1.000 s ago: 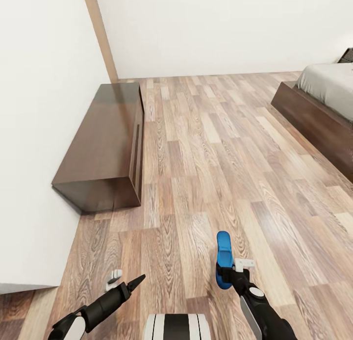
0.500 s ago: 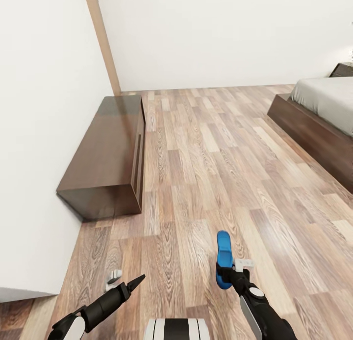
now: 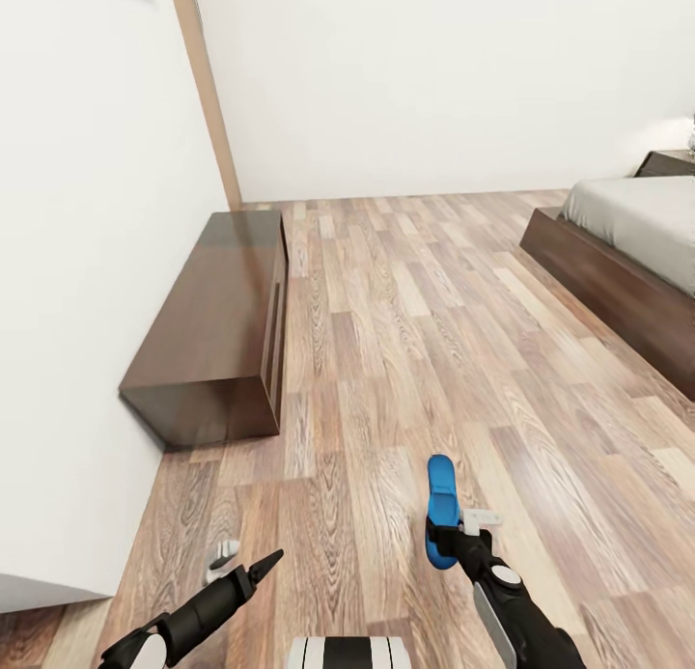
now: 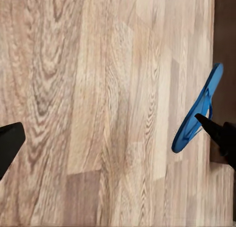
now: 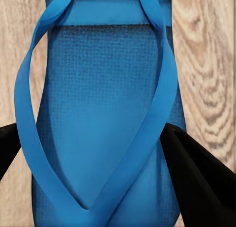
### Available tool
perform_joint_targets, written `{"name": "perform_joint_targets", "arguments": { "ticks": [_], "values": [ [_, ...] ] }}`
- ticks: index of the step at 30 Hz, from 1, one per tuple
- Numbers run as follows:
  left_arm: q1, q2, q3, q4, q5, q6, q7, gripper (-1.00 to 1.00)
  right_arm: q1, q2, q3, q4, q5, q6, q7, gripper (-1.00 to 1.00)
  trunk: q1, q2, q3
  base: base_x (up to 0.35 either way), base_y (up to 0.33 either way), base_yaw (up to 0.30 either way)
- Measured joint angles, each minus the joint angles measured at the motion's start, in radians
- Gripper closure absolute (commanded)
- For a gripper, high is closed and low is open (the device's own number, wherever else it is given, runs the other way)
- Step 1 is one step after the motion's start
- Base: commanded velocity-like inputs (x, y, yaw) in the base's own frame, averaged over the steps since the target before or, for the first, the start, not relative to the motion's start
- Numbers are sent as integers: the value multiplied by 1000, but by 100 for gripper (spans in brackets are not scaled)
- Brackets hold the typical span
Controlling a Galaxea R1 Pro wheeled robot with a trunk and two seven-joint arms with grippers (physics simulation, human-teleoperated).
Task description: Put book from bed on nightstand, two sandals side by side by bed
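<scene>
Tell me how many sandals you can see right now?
1. The blue sandal is clamped in the right gripper, carried above the wood floor, short of the bed. The second sandal may be elsewhere, outside these views.

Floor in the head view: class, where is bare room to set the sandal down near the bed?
The wood floor lies bare between the dresser and the bed, including the strip along the bed's platform. The right gripper holds the sandal. Tightest spot: between dresser and wall.
</scene>
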Motion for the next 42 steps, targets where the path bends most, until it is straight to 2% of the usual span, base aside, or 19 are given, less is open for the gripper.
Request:
{"name": "perform_joint_targets", "arguments": {
  "ticks": [3,4,6,8,9,11,12,14,15,17,18,19,20,22,26,29,32,42],
  "values": [
    [0,1,1,51,-1,-64,1,-100,1,-6,0,-1,-29,1,18,100,-1,1,12,0,0,0],
    [0,1,1,64,-2,-79,2,-100,2,-9,-1,-1,-53,1,42,100,-2,1,15,0,0,0],
    [0,1,0,78,-2,-92,2,-100,3,-31,-2,-3,-94,1,101,100,-3,1,23,0,0,0],
    [0,2,0,88,-3,-101,2,-100,4,-93,-2,-3,-140,5,221,100,-4,2,31,0,0,0],
    [0,2,-1,90,-3,-102,2,-100,4,-111,-1,-2,-151,8,258,100,-4,2,35,0,0,0],
    [0,2,-1,94,-4,-104,2,-100,5,-176,-1,0,-187,43,398,100,-5,3,43,0,0,0],
    [0,2,-2,96,-4,-106,1,-100,5,-218,-1,1,-212,95,508,100,-5,3,46,0,0,0],
    [0,3,-3,105,-12,-112,2,-100,6,-239,-1,3,-226,123,589,100,-6,3,54,0,0,0],
    [0,3,-2,130,-53,-145,2,-100,8,-248,-1,24,-229,135,657,100,-7,4,58,0,0,0],
    [0,1,-1,154,-94,-185,3,-100,9,-252,-1,86,-228,136,689,100,-8,4,66,0,0,0],
    [0,0,-1,174,-124,-223,4,-100,9,-253,-3,176,-236,136,703,100,-8,4,70,0,0,0],
    [0,0,-1,178,-131,-234,4,-100,10,-253,1,259,-226,134,706,100,-8,5,73,0,0,0],
    [0,0,-1,180,-133,-239,4,-100,9,-253,-2,261,-234,134,707,100,-9,5,77,0,0,0],
    [0,0,-2,184,-138,-251,4,-100,10,-253,1,337,-229,123,709,100,-10,5,85,0,0,0],
    [0,0,-2,188,-149,-275,6,-100,9,-253,0,422,-232,39,709,100,-12,6,101,0,0,0],
    [0,-1,-2,218,-158,-298,8,-100,9,-253,-1,445,-236,6,708,100,-13,7,112,0,0,0],
    [0,-2,-2,253,-159,-361,9,-100,9,-252,-1,453,-237,-5,707,100,-14,7,124,0,0,0],
    [0,-2,-2,270,-157,-370,9,-100,9,-252,-1,454,-236,-6,707,100,-19,10,163,0,0,0]
  ]
}}
